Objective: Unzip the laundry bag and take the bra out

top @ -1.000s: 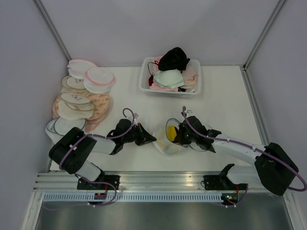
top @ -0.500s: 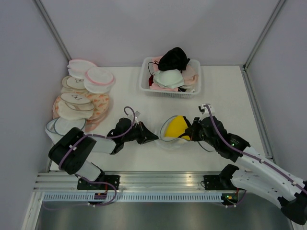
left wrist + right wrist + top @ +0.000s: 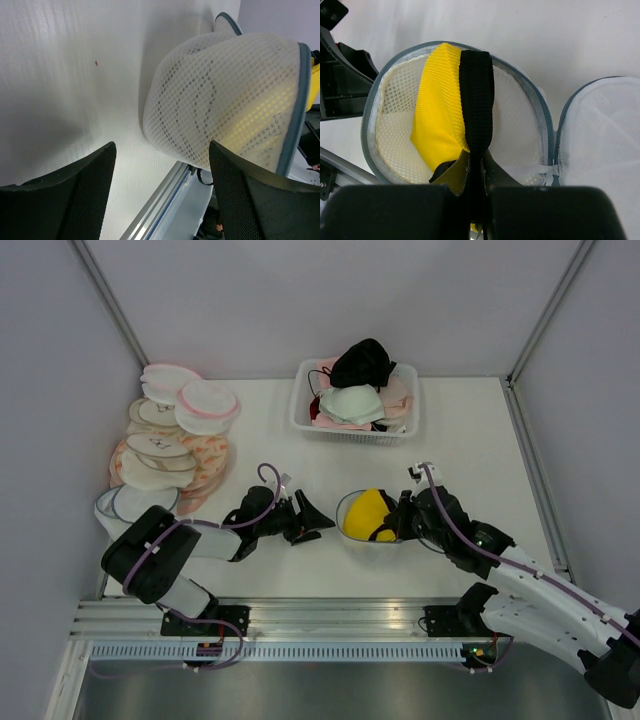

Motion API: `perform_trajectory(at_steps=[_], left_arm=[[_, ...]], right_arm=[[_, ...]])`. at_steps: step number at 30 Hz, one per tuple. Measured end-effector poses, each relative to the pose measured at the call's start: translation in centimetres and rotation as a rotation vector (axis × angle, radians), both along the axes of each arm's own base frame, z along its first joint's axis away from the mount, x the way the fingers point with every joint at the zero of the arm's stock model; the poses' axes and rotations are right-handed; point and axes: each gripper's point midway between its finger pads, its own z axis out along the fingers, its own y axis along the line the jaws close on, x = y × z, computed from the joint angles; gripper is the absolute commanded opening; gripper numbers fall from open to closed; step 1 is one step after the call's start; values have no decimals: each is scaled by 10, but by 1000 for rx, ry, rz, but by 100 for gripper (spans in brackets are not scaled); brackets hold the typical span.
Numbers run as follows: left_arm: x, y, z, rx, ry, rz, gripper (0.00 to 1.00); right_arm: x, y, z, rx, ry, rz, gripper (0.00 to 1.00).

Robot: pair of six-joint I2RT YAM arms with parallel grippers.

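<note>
The laundry bag [image 3: 362, 540] lies unzipped on the table between the arms, a white mesh pouch with a blue-grey zipper rim [image 3: 369, 145]. Its lid [image 3: 602, 145] is folded open to the side. The yellow bra [image 3: 366, 514] sticks partly out of the bag. My right gripper [image 3: 480, 175] is shut on the bra's black strap [image 3: 476, 95] and holds it over the bag's mouth. To the left of the bag my left gripper [image 3: 318, 521] stands open. In the left wrist view the bag's mesh side [image 3: 220, 100] sits just beyond the spread fingers [image 3: 85, 190], with nothing between them.
A white basket [image 3: 302, 412] with a black bra and pale ones stands at the back. Stacks of pink-rimmed and beige patterned round bags [image 3: 172, 450] fill the left side, another mesh bag [image 3: 122, 505] beside them. A metal rail [image 3: 330, 615] runs along the near edge.
My left gripper let go of the bag's edge and opened. The right gripper drew the yellow bra up and to the right, and the bag settled with its mouth open.
</note>
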Motion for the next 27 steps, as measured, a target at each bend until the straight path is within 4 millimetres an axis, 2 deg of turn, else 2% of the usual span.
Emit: perform_trajectory(at_steps=[4, 9, 11, 17, 21, 24, 27], left_arm=[[-1, 1, -2, 7, 10, 0, 79], [-2, 1, -3, 9, 13, 0, 78], [-1, 1, -3, 9, 13, 0, 78], [-1, 1, -2, 7, 12, 0, 83], [1, -3, 4, -28, 3, -1, 83], [3, -10, 8, -82, 11, -11, 78], [4, -16, 8, -132, 37, -15, 56]], right_arm=[[-5, 10, 5, 50, -8, 54, 0], [-18, 30, 41, 238, -120, 171, 0], [-23, 38, 49, 323, -165, 215, 1], [-30, 45, 30, 378, -133, 238, 0], [-30, 48, 38, 417, -144, 236, 1], [-28, 49, 46, 456, -162, 228, 0], [-26, 50, 45, 468, -152, 210, 0]])
